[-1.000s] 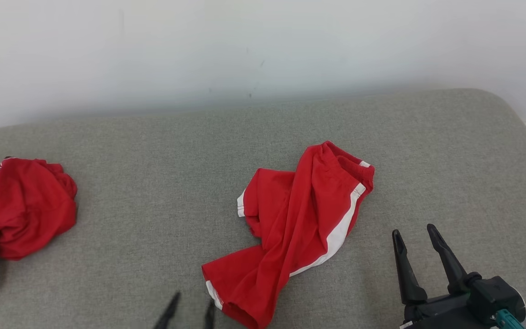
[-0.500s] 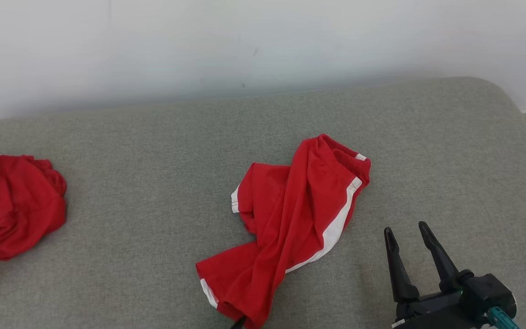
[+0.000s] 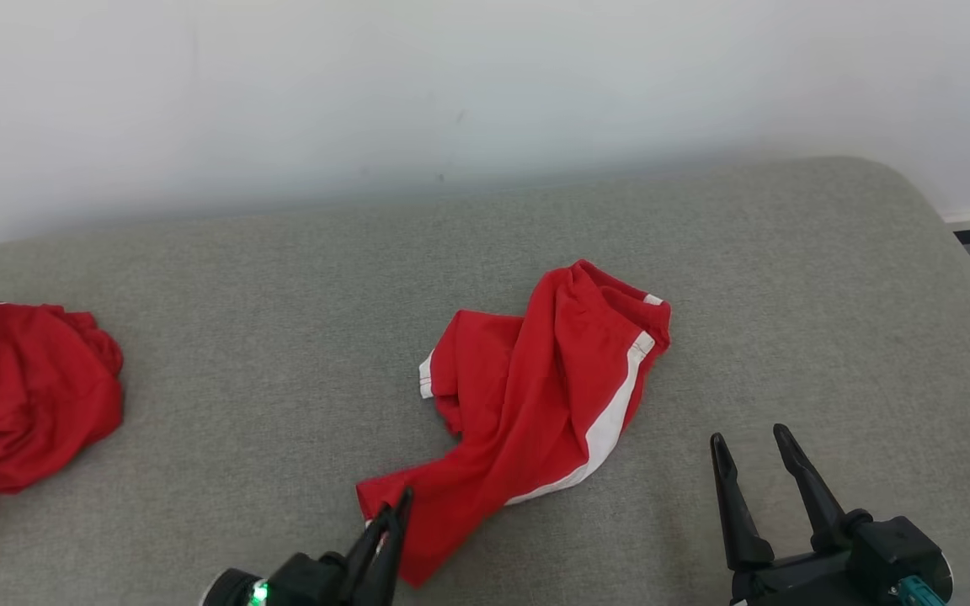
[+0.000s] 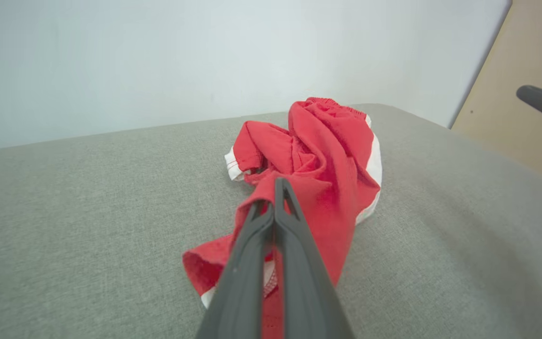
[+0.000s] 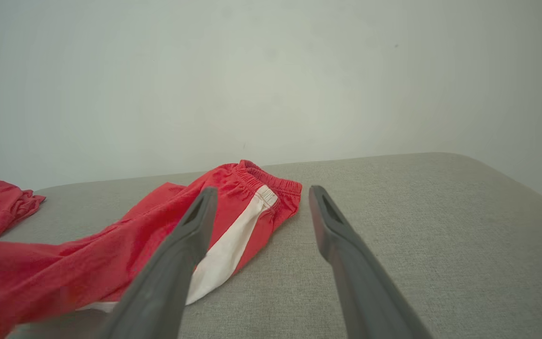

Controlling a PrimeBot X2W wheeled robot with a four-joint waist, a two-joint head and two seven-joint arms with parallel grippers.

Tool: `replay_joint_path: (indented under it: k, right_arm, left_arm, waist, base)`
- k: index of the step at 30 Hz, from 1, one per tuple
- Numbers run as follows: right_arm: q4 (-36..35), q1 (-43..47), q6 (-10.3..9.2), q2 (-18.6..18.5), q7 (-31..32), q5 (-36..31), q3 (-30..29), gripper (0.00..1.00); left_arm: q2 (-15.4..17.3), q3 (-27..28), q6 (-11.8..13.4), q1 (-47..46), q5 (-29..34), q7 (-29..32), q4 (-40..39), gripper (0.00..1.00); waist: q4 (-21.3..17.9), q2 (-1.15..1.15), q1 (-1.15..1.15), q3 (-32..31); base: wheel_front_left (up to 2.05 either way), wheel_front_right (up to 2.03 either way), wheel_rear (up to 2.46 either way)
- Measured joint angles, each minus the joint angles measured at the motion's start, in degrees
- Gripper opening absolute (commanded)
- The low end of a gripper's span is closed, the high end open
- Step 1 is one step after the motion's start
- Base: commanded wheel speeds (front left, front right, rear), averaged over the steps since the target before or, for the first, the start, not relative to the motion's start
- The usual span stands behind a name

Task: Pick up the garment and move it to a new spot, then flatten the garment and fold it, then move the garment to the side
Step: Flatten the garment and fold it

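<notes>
Two red garments point(image 3: 552, 396) point(image 3: 30, 396), two pairs of jaws, one grey cushion point(image 3: 283, 278)

We find bright, soft, even light in every view, without glare. The garment point(image 3: 552, 379) casts just a thin, faint shadow at centre frame. In the left wrist view, the left gripper point(image 4: 278, 183) blurs toward the bottom edge; the right wrist view looks greyer, dimmer at its corners.

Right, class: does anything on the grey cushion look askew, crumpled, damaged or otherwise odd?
The red shorts lie twisted and bunched in the middle of the grey cushion, one leg folded across the other, with the left gripper shut on the near hem. A second red garment sits crumpled at the cushion's left side. No damage shows.
</notes>
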Motion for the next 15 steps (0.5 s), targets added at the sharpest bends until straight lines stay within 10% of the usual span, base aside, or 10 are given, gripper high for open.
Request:
replay_joint_path:
  k: [15]
  right_arm:
    - [-0.15, 0.47, 0.0, 0.43, -0.01, 0.1, -0.91, 1.0]
  left_arm:
    - [3.18, -2.11, 0.84, 9.49, 1.56, 3.9, -16.85, 0.0]
  waist:
    - [3.4, 0.0, 0.0, 0.01]
  base:
    - [0.0, 0.0, 0.0]
